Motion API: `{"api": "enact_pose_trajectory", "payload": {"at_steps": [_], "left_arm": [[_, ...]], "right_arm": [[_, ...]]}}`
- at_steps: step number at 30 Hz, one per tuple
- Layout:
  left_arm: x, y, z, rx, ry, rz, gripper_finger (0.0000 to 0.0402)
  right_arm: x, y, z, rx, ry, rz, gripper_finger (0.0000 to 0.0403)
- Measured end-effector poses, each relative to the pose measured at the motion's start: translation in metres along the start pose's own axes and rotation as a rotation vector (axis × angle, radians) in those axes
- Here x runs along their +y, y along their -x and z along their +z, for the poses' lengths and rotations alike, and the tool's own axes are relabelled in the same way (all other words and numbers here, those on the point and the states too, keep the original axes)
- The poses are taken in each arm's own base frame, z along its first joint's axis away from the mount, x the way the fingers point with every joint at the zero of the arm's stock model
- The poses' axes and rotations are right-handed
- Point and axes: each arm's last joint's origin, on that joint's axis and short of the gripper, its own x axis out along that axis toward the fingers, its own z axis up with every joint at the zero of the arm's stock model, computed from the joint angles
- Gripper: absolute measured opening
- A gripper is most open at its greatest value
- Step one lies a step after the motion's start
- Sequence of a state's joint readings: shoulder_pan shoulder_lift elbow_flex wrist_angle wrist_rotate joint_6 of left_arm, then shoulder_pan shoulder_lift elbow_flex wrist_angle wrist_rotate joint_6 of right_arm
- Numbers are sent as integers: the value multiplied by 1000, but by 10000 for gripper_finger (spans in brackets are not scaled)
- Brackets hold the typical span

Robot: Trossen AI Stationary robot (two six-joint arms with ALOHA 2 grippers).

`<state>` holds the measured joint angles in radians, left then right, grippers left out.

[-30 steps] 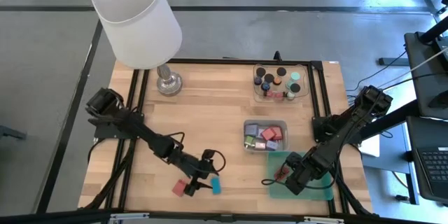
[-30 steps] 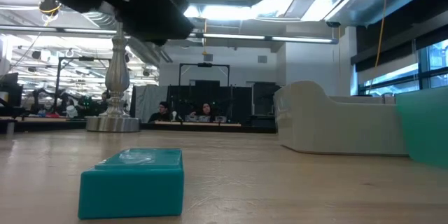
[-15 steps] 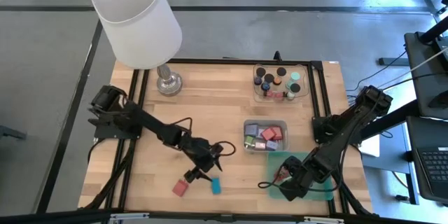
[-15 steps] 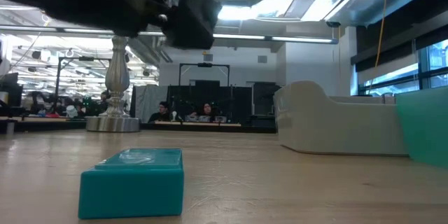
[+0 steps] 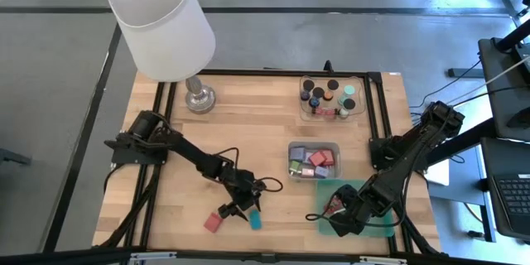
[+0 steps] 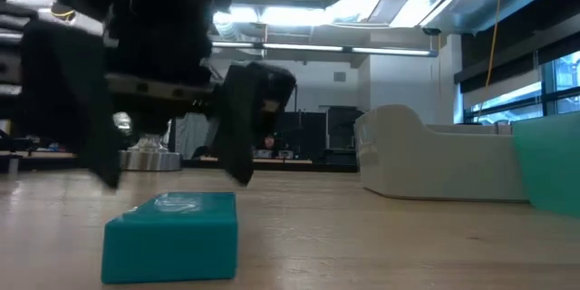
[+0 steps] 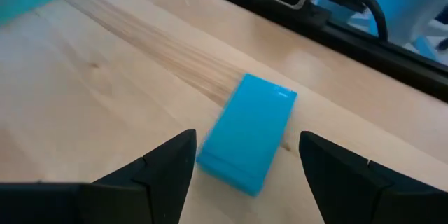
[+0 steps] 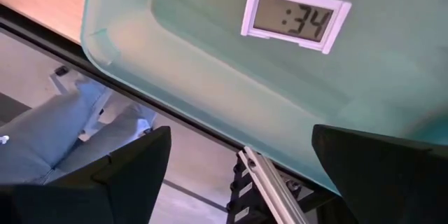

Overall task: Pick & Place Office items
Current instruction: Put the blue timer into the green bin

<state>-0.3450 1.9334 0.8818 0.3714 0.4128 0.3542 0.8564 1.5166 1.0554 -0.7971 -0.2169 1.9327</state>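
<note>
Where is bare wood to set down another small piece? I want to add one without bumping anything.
The widest bare patch lies mid-table, bordered by the lamp base, the clear tray and the grey tray. The strip beside the left arm's base is also free. It is crowded at the near edge: the left gripper hangs open over the teal block, beside the red block.

Left gripper [image 5: 242, 209]: over the flat block [image 5: 255, 219], a finger on each side
Right gripper [image 5: 338, 215]: over the corner tray [image 5: 381, 229]
Small block [image 5: 214, 222]: left of the flat block
</note>
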Motion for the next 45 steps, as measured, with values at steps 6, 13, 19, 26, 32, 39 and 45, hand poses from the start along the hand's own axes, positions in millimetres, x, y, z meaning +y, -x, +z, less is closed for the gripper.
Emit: {"api": "enact_pose_trajectory", "payload": {"at_steps": [6,13,19,26,32,39,45], "left_arm": [[-1,-9,-13,35,-33,-20,251],[3,-12,-15,36,-46,18,246],[0,-13,-15,43,7,24,183],[-4,-10,-8,57,108,107,158],[1,13,19,39,99,347,158],[12,54,46,-23,206,651,158],[20,99,80,-249,278,882,157]], "right_arm": [[0,0,0,0,-5,0,350],[0,0,0,0,-5,0,350],[0,0,0,0,-2,0,350],[0,0,0,1,0,0,350],[4,4,-2,-18,-20,26,350],[36,45,0,-325,91,285,350],[59,85,12,-630,231,406,350]]}}
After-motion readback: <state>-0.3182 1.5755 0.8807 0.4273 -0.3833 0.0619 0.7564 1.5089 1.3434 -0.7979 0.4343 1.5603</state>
